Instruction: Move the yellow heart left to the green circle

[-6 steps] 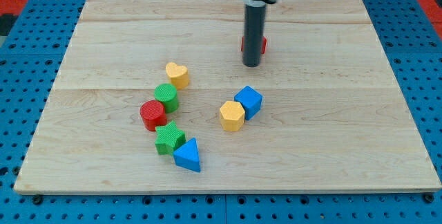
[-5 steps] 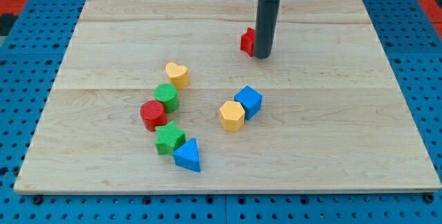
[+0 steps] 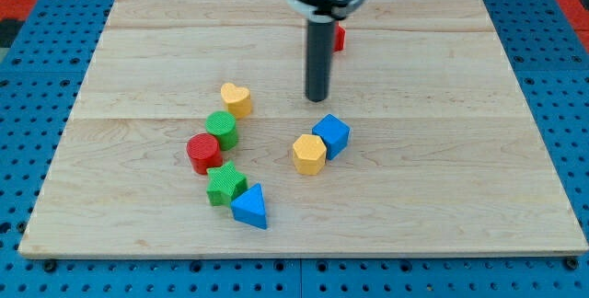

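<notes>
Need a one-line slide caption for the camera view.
My tip hovers right of the yellow heart, which sits just above the green circle on the wooden board.

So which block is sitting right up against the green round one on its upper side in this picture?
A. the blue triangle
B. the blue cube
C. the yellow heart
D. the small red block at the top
C: the yellow heart sits just above and slightly right of the green circle, while my tip stands apart on the heart's right, touching neither.
</notes>
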Controlling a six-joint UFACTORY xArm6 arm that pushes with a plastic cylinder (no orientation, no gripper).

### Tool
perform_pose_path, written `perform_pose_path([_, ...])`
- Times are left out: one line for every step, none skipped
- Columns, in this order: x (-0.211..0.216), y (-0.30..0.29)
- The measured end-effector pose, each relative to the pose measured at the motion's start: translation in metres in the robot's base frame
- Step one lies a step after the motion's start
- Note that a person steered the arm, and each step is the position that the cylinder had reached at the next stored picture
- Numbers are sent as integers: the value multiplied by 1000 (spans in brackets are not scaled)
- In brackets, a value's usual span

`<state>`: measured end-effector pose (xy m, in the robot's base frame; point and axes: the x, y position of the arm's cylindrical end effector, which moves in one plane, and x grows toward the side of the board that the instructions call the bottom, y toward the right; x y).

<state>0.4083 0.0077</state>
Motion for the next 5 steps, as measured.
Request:
perform_pose_path([0, 10])
perform_pose_path([0, 38])
perform_pose_path([-1, -7])
perform_pose_path([4, -87])
perform_pose_path([8, -152])
